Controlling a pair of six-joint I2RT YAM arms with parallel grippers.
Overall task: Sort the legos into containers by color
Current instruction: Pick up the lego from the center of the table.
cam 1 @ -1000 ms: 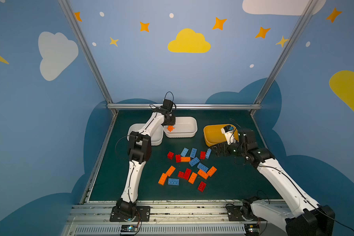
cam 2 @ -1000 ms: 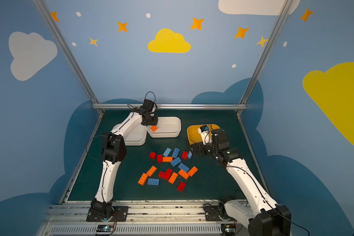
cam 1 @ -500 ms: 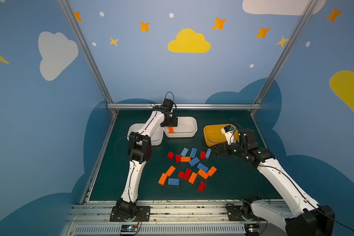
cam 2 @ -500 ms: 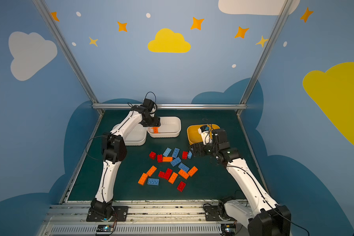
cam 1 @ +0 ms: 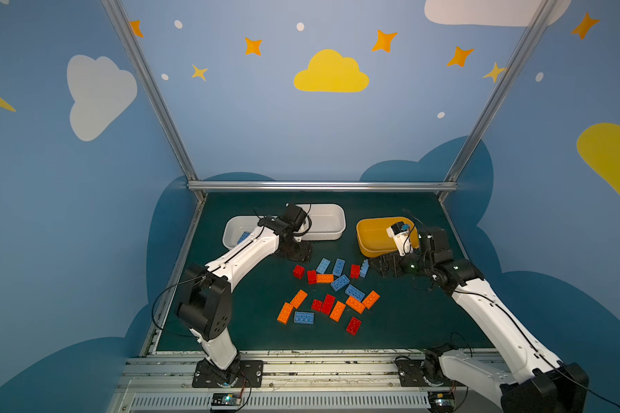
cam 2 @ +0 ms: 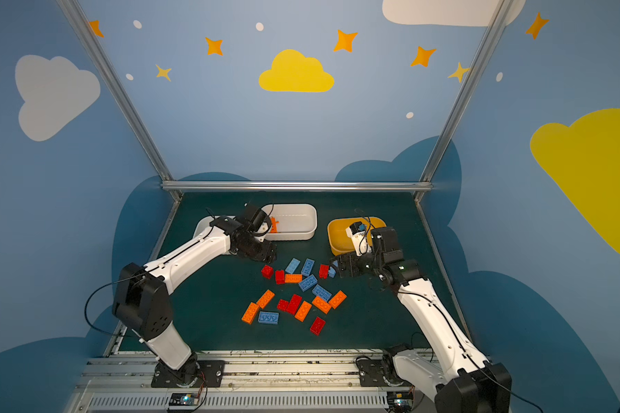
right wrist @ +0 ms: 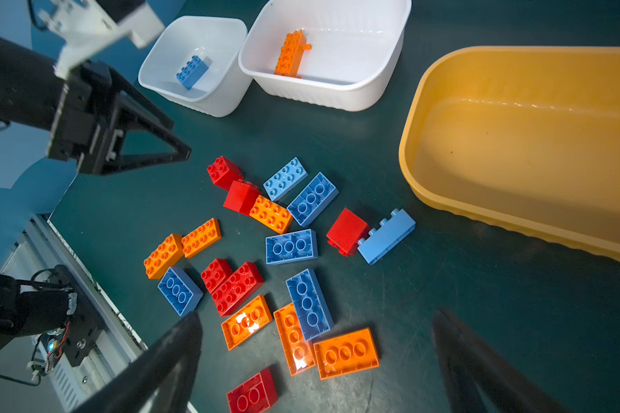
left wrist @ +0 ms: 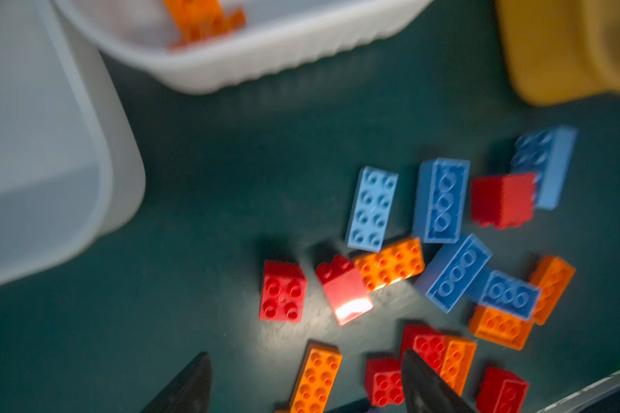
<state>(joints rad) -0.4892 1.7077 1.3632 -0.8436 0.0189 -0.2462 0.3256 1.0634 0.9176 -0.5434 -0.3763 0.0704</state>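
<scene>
Left arm (cam 1: 244, 255) is stretching forward, its left gripper (cam 1: 301, 252) hanging low, jaws apart and empty; right arm (cam 1: 480, 304) is angling inward, right gripper (cam 1: 377, 264) spreading wide, gripping nothing.

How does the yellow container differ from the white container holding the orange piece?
Contents: the yellow container shows no brick; the white container holds the orange piece. Place: the yellow container stands by the right arm; the white container by the left arm. Both are shallow rounded tubs.
</scene>
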